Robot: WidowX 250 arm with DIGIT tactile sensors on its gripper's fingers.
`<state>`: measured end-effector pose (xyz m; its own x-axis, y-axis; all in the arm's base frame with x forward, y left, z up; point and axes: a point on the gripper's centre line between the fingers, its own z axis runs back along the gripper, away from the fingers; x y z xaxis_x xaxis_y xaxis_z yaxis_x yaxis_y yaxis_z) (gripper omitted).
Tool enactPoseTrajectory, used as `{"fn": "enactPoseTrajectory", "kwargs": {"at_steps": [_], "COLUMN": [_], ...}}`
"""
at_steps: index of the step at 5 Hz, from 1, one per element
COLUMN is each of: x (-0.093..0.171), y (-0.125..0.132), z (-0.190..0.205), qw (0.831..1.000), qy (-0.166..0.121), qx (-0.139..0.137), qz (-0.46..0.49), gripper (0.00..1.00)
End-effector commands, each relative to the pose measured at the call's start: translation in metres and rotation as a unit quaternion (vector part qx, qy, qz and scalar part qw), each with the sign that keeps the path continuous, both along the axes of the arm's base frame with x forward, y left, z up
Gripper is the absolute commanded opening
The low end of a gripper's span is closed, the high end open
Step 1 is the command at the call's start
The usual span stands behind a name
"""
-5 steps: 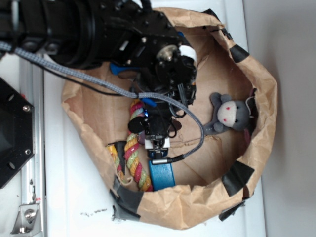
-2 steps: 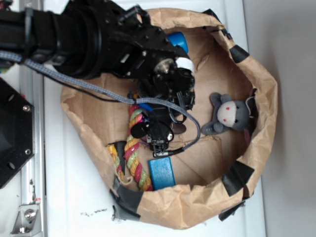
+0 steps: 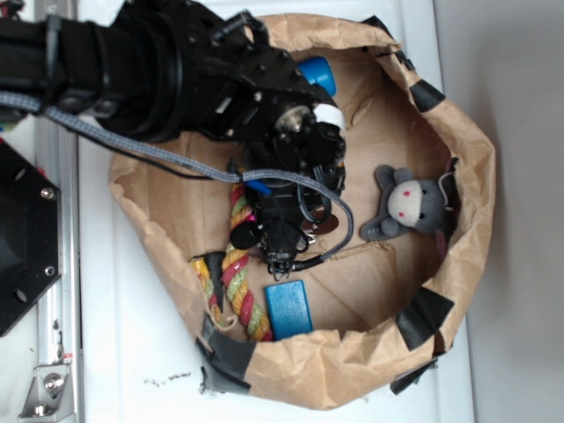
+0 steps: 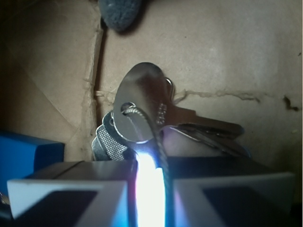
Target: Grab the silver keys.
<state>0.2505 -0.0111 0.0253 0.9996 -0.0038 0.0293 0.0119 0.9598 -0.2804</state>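
My pincer [image 3: 280, 257] stood in the lower middle of the exterior frame, pointing down into the brown paper bag [image 3: 458, 132] whose rolled rim circled the whole work area. In the wrist view the two white fingers [image 4: 66, 198] filled the bottom edge, drawn nearly together with only a thin bright slit between them. The wire ring of the silver keys [image 4: 147, 111] ran down into that slit, so the pincer was clamped on the ring.

The silver keys lay at the centre of the wrist frame, just above the fingers, fanned toward the right over the cardboard floor of the bag. In the exterior view only a sliver of them [image 3: 322, 226] showed, at the right side of my wrist.

The blue block [image 3: 289, 309] lay just below the pincer in the exterior frame, apart from it, and appeared at the left edge of the wrist frame. The twisted rope [image 3: 242, 291] lay to the left of the block. The grey plush toy [image 3: 410, 204] sat at the right of the bag, well apart from the pincer. A braided cable [image 3: 132, 145] crossed the arm from the upper left.
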Motion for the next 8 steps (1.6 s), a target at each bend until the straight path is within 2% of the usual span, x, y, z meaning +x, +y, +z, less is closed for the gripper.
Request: {"fn": "enactPoseTrajectory", "kwargs": {"at_steps": [1, 2, 3, 4, 5, 6, 7, 8], "x": [0.006, 0.008, 0.018, 0.018, -0.012, -0.016, 0.007, 0.021], "y": [0.001, 0.004, 0.012, 0.025, 0.019, 0.007, 0.006, 0.005], "z": [0.017, 0.029, 0.068, 0.117, 0.165, 0.177, 0.168, 0.165], "qw": [1.000, 0.999, 0.997, 0.980, 0.984, 0.989, 0.983, 0.977], "qy": [-0.022, -0.029, -0.018, 0.029, -0.010, -0.034, -0.019, -0.038], "qx": [-0.004, -0.005, 0.008, 0.020, -0.042, -0.010, 0.019, 0.030], "qz": [0.005, 0.013, 0.072, 0.195, 0.173, 0.141, 0.183, 0.208], "gripper": [0.00, 0.00, 0.00, 0.00, 0.00, 0.00, 0.00, 0.00]}}
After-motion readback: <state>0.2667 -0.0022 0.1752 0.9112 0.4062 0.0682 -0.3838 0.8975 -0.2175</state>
